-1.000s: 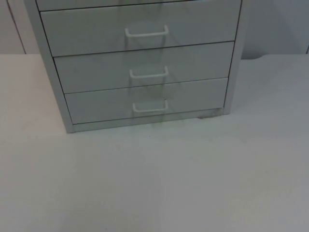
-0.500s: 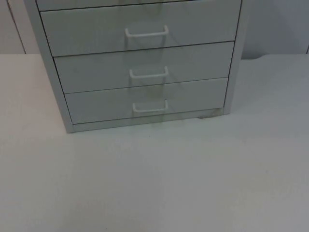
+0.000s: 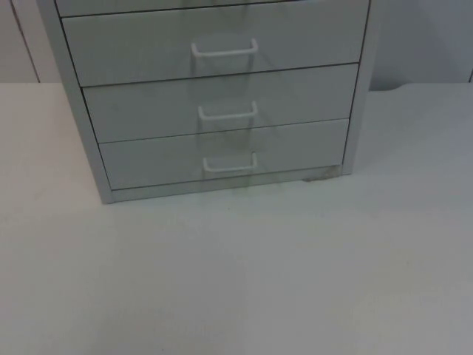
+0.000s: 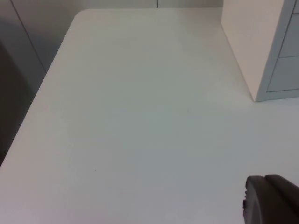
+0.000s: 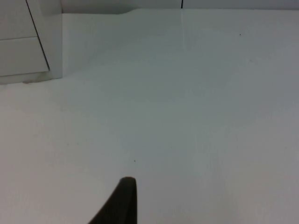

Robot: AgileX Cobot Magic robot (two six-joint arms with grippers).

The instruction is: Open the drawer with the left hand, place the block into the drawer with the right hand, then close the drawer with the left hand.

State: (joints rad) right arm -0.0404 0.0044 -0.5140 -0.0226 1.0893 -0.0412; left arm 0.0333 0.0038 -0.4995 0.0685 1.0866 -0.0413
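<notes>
A: We have the pale grey metal drawer cabinet [image 3: 214, 96] standing at the back of the white bench [image 3: 236, 274], all drawers shut flush. Three fronts are in full view from the top camera, each with a white wire loop handle: upper [image 3: 224, 50], middle [image 3: 228, 112], lowest [image 3: 230, 163].

B: Block?

A: We see no block on the bench in any camera. Can't say where it is.

B: Tools?

A: Left tool [image 4: 271, 200] hangs over bare bench off the cabinet's left side [image 4: 247, 46]; just one dark fingertip in its wrist view, but it's shut, and nothing visibly held. Right tool [image 5: 119, 203] sits over bare bench near the cabinet's right front corner [image 5: 51, 42]; cannot tell the opening, no block visibly in it.

B: Handling?

A: We judge the drawer rigid sheet metal, light when empty, sliding straight out. The handle is thin, stiff and probably smooth, so we'd grip it mid-span, one finger behind the bar, and pull level. Off-centre pull may rack the drawer; the cabinet looks light enough to drag forward.

B: Progress?

A: Step one not started.
</notes>
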